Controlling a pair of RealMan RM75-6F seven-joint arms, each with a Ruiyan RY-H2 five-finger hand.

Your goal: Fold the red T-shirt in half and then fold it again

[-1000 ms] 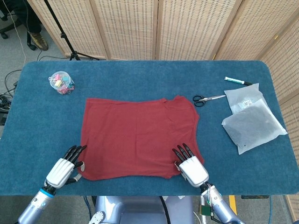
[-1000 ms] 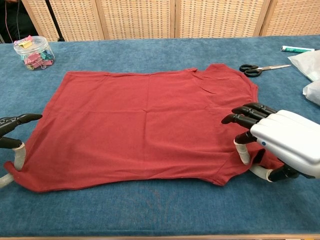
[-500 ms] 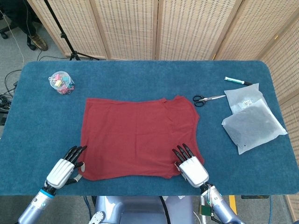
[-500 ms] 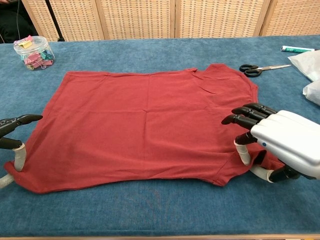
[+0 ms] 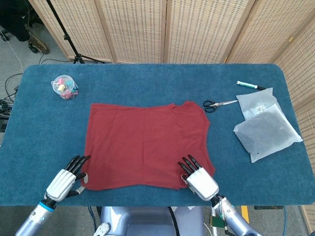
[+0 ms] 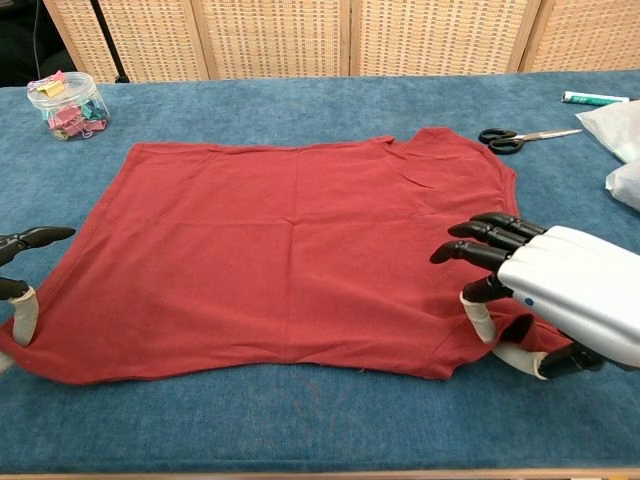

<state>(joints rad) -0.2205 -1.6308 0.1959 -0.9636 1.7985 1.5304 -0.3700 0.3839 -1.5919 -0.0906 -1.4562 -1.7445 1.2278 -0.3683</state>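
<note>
Red T-shirt [image 5: 145, 145] flat, center frame. Left hand [image 5: 64, 181] at lower-left corner, right hand [image 5: 199, 179] at lower-right hem, fingers spread; whether either pinches cloth, can't tell. Best: grip both near corners evenly, lift together, lay on far edge.

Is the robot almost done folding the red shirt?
Not yet. The red T-shirt lies flat on the table, with no fold visible. The left hand and right hand are at its near corners, seemingly taking hold. Both folds remain.
</note>
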